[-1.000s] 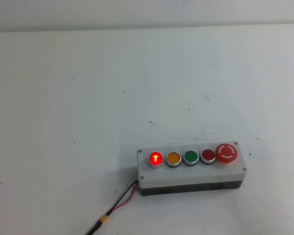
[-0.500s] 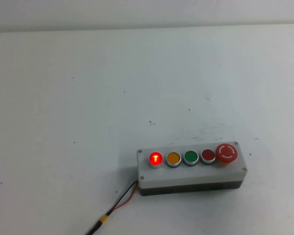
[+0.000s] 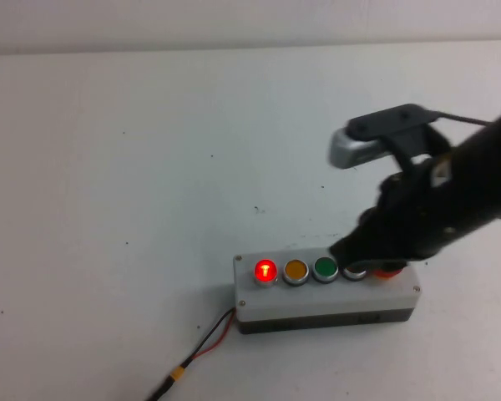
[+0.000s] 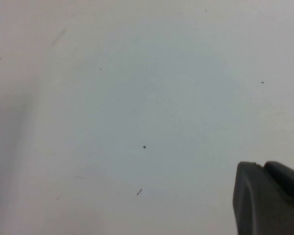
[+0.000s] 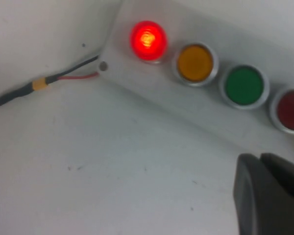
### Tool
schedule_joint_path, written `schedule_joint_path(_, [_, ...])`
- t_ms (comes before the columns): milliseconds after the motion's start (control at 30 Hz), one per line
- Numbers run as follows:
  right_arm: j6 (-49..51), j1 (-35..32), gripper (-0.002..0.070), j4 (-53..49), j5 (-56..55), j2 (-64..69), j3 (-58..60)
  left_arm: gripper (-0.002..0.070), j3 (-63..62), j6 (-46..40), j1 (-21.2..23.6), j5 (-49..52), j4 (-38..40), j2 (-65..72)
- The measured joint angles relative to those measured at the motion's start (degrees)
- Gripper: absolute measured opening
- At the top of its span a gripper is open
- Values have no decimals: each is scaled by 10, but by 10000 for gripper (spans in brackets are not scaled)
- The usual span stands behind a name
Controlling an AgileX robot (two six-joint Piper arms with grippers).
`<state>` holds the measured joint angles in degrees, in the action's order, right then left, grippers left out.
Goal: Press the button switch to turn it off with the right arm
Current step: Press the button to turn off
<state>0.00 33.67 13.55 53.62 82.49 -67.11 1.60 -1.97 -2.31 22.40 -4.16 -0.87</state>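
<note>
The button switch [image 3: 265, 271] glows bright red at the left end of a white five-button box [image 3: 317, 301] near the table's front. In the right wrist view it glows too [image 5: 148, 40], on the box [image 5: 210, 105], beside orange, green and dark red buttons. My right arm reaches in from the right over the box's right end. My right gripper [image 3: 347, 251] hangs by the dark red button [image 3: 354, 271], well right of the switch and not touching it. Its fingers are together [image 5: 261, 159]. My left gripper [image 4: 263, 166] is shut over bare table, outside the high view.
An orange button [image 3: 295, 271] and a green one [image 3: 325, 268] lie between the switch and my right gripper. The large red stop button [image 3: 389, 271] is mostly hidden under the arm. A black and red cable [image 3: 204, 347] leaves the box's front left corner.
My right arm has swept in from the right edge and now hangs over the box's right end. The switch still glows red. The box has not moved.
</note>
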Motion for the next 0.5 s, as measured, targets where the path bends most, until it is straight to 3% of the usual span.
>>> schedule_joint_path(200, [10, 74, -15, -21, 28, 134, -131, -2, 0, 0, 0, 0, 0, 0])
schedule_joint_path(500, [11, 80, -15, -29, 70, 251, -249, -2, 0, 0, 0, 0, 0, 0])
